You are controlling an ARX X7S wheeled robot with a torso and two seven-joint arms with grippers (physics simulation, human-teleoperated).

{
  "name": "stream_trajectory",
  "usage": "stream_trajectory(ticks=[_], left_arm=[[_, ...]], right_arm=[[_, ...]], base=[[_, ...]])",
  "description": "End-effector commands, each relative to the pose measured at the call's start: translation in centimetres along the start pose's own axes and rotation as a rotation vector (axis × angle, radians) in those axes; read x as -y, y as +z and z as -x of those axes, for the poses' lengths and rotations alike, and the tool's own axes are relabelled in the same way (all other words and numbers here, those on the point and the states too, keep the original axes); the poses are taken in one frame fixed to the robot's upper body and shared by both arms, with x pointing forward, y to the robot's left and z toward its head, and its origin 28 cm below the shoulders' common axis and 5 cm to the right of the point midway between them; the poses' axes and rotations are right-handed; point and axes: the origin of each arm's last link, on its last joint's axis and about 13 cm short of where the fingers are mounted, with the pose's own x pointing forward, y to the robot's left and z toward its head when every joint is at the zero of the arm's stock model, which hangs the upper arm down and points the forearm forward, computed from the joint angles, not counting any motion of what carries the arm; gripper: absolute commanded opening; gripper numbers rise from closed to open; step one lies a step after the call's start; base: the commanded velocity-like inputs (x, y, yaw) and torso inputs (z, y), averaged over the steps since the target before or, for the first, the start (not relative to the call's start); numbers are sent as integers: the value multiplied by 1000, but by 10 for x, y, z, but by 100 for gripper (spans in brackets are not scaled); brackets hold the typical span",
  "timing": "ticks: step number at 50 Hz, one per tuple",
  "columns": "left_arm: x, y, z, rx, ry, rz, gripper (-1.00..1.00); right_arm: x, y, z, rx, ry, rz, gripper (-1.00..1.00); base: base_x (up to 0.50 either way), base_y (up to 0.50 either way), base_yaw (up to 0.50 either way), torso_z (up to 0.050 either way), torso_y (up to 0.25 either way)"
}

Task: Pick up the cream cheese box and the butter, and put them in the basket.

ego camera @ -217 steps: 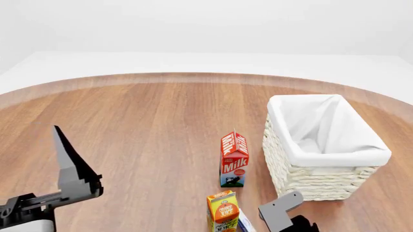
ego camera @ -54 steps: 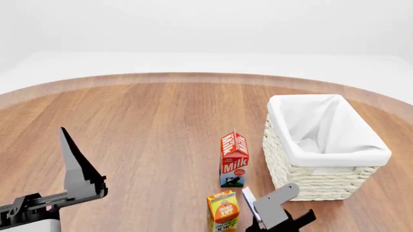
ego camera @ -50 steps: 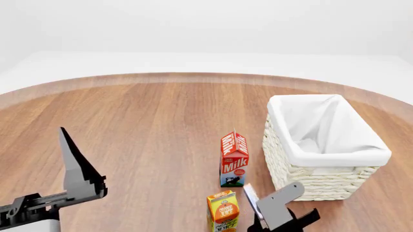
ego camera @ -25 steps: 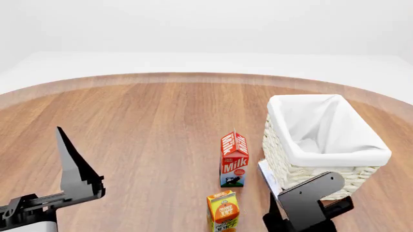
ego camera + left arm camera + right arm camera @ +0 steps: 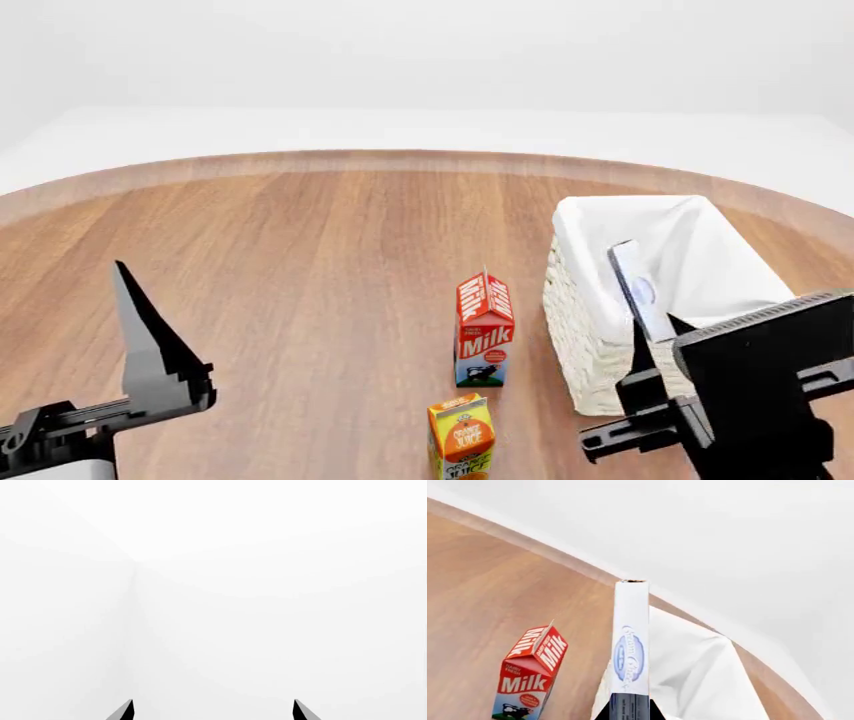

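Observation:
The cream cheese box (image 5: pixel 638 290), a flat white box with blue edges, stands on end in the air over the near-left part of the basket (image 5: pixel 571 318). My right gripper (image 5: pixel 667 335) is shut on its lower end. The right wrist view shows the cream cheese box (image 5: pixel 630 655) edge-on, pinched at the bottom by my right gripper (image 5: pixel 629 712), with the basket's white liner (image 5: pixel 694 680) behind it. My left gripper (image 5: pixel 140 345) is raised at the near left and stands open with nothing in it; seen from its wrist, the left gripper (image 5: pixel 212 710) faces only blank white wall. The butter is out of view.
A red-and-white milk carton (image 5: pixel 483 330) stands upright just left of the basket, and it shows as the milk carton (image 5: pixel 530 675) from the right wrist too. An orange juice carton (image 5: pixel 462 435) stands nearer me. The round wooden table (image 5: pixel 307 250) stretches away to the left.
My right gripper has risen from beside the juice carton with the cream cheese box and moved right, over the basket's near side. The left arm has barely moved.

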Motion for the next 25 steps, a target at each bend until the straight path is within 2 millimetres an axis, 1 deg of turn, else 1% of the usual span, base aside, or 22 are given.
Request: stream_trajectory(ticks=[1, 9, 13, 14, 17, 22, 25], left_arm=[[1, 0, 0, -1, -4, 2, 100], [0, 0, 0, -4, -3, 2, 100], [0, 0, 0, -3, -4, 2, 100], [0, 0, 0, -3, -4, 2, 100], [1, -1, 0, -5, -4, 3, 100], [1, -2, 1, -9, -9, 4, 100], [1, -1, 1, -8, -8, 3, 100]], right_arm=[[24, 26, 6, 96, -111, 16, -100], [38, 43, 0, 114, -137, 11, -100], [42, 48, -3, 114, -131, 7, -100], [46, 55, -4, 117, -134, 9, -100], [50, 61, -4, 119, -134, 3, -100], [58, 67, -15, 82, -115, -10, -100], [67, 75, -20, 55, -86, -33, -100]], base=[[0, 0, 0, 0, 0], [0, 0, 0, 0, 1], [0, 0, 0, 0, 0], [0, 0, 0, 0, 0], [0, 0, 0, 0, 0], [0, 0, 0, 0, 0], [0, 0, 0, 0, 0]])
